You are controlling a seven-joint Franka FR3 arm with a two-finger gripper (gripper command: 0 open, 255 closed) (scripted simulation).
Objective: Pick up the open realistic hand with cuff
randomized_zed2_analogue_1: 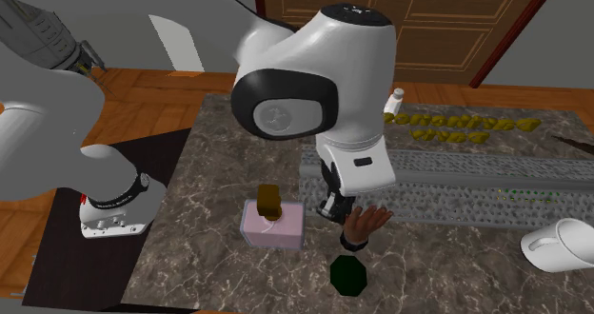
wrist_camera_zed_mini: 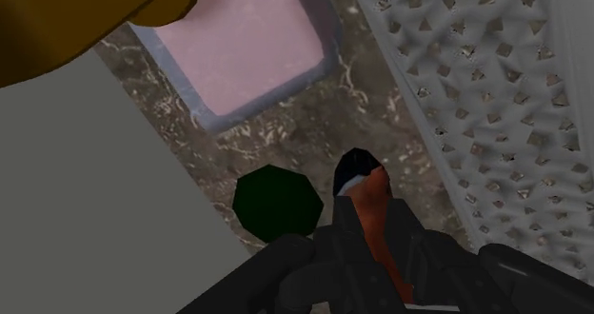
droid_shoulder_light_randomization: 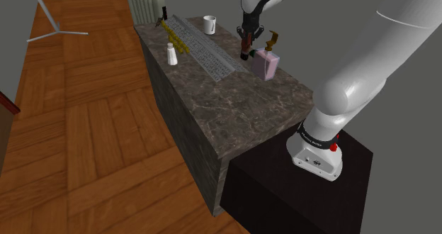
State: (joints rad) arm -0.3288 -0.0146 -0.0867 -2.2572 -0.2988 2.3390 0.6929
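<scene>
The open hand (randomized_zed2_analogue_1: 369, 219) is flesh-coloured with a dark cuff (randomized_zed2_analogue_1: 353, 242). It hangs from my black gripper (randomized_zed2_analogue_1: 335, 207), just above the marble counter (randomized_zed2_analogue_1: 209, 226). Seen from the wrist, the hand (wrist_camera_zed_mini: 373, 200) sits clasped between my gripper (wrist_camera_zed_mini: 369, 257) fingers, cuff end pointing away from the palm. From the shoulder, my gripper (droid_shoulder_light_randomization: 246, 45) stands over the counter's far part with the reddish hand (droid_shoulder_light_randomization: 245, 54) under it, beside a pink box.
A pink box (randomized_zed2_analogue_1: 274, 226) with a brown pump top (randomized_zed2_analogue_1: 269, 202) stands close beside the gripper. A dark green octagonal piece (randomized_zed2_analogue_1: 348, 275) lies beside the hand. A grey studded mat (randomized_zed2_analogue_1: 476, 184), white mug (randomized_zed2_analogue_1: 560, 245), white bottle (droid_shoulder_light_randomization: 171, 53) and yellow object (droid_shoulder_light_randomization: 173, 34) share the counter.
</scene>
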